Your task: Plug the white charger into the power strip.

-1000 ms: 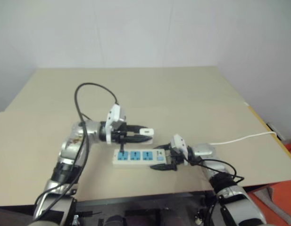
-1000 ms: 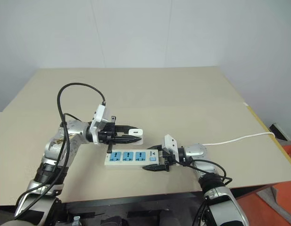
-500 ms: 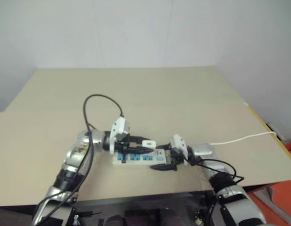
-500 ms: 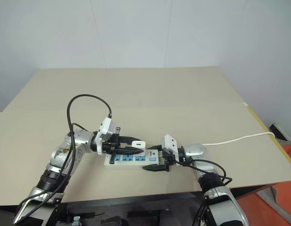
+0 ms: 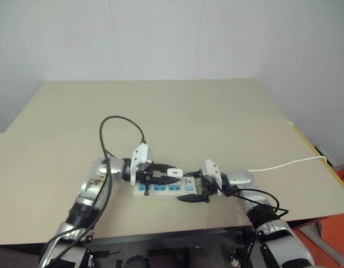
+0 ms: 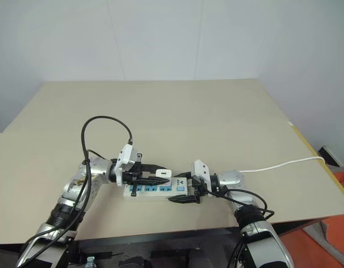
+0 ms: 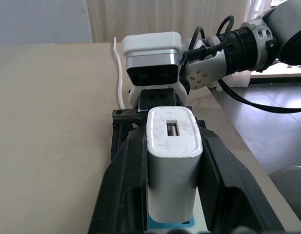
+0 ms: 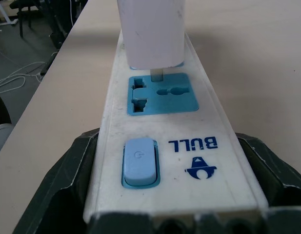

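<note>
White charger (image 7: 170, 168): left gripper (image 6: 158, 177) fingers are clamping it upright just above the switch-end blue socket of the power strip (image 8: 165, 146), whose length is running across the tabletop (image 5: 177, 111); right gripper (image 6: 182, 199) fingers are holding the strip's switch end.

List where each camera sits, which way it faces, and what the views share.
Left eye, right eye: on the head, looking forward and down at the table; both arms show.
Left wrist: along the left gripper, shut on the charger, facing the right gripper.
Right wrist: along the right gripper, shut on the strip at its switch end.
Shared: all show charger and strip.
</note>
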### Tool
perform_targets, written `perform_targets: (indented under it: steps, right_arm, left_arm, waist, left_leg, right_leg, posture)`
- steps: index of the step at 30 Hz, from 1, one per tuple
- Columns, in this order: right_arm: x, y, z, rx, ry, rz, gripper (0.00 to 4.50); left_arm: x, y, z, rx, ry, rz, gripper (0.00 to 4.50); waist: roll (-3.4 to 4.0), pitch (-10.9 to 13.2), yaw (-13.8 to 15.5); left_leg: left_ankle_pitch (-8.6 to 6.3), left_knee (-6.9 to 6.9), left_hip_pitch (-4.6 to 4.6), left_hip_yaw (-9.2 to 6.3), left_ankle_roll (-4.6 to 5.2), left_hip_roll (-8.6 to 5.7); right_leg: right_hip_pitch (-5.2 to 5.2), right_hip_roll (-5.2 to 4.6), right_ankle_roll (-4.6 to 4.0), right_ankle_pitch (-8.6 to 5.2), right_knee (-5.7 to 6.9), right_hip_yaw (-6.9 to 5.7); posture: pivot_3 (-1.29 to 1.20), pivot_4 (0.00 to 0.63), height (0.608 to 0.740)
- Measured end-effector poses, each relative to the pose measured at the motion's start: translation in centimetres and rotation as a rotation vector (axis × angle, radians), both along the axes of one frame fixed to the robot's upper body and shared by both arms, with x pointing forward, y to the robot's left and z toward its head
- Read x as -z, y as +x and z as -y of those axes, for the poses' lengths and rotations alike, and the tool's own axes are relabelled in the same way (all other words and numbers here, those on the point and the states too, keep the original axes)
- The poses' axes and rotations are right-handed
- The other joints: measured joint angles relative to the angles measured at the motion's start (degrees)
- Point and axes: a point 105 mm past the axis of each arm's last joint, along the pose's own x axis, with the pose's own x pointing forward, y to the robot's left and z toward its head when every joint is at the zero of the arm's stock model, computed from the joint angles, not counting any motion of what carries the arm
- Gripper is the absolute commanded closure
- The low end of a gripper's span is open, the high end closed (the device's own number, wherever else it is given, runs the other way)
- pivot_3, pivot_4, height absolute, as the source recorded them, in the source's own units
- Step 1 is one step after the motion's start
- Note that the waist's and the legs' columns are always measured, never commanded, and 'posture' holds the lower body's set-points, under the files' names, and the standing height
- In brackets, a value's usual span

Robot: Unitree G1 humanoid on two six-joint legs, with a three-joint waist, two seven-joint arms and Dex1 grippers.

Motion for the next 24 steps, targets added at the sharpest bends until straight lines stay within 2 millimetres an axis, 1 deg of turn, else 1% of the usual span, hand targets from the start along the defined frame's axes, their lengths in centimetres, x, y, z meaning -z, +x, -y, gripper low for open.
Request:
perform_targets:
  steps: [11, 16, 24]
  right_arm:
    - [0.01, 0.0, -0.01, 0.0, -0.001, 0.001, 1.06]
    - [0.02, 0.0, -0.01, 0.0, -0.002, 0.001, 1.06]
    - [0.08, 0.0, 0.0, 0.0, -0.008, 0.004, 1.06]
  left_arm:
    - [0.17, -0.1, 0.12, 0.012, 0.001, 0.001, 3.49]
    - [0.65, -0.2, 0.32, 0.03, 0.001, -0.007, 3.49]
    - [0.86, -0.22, 0.34, 0.055, 0.001, 0.018, 3.49]
  waist:
    - [0.0, 0.0, 0.0]
    - [0.0, 0.0, 0.0]
    - [-0.01, -0.01, 0.02]
  left_leg:
    - [0.0, 0.0, 0.0, -0.01, 0.0, 0.0]
    - [0.0, -0.01, 0.0, -0.01, 0.0, 0.0]
    - [0.0, -0.01, 0.05, 0.0, 0.0, 0.0]
  right_leg:
    - [0.0, 0.0, 0.0, 0.0, -0.01, 0.0]
    - [0.0, 0.0, 0.0, 0.0, -0.01, 0.0]
    - [0.06, 0.0, 0.0, -0.01, -0.02, 0.0]
  posture:
    - [0.0, 0.15, 0.74]
    - [0.0, 0.15, 0.74]
    - [0.0, 0.15, 0.74]
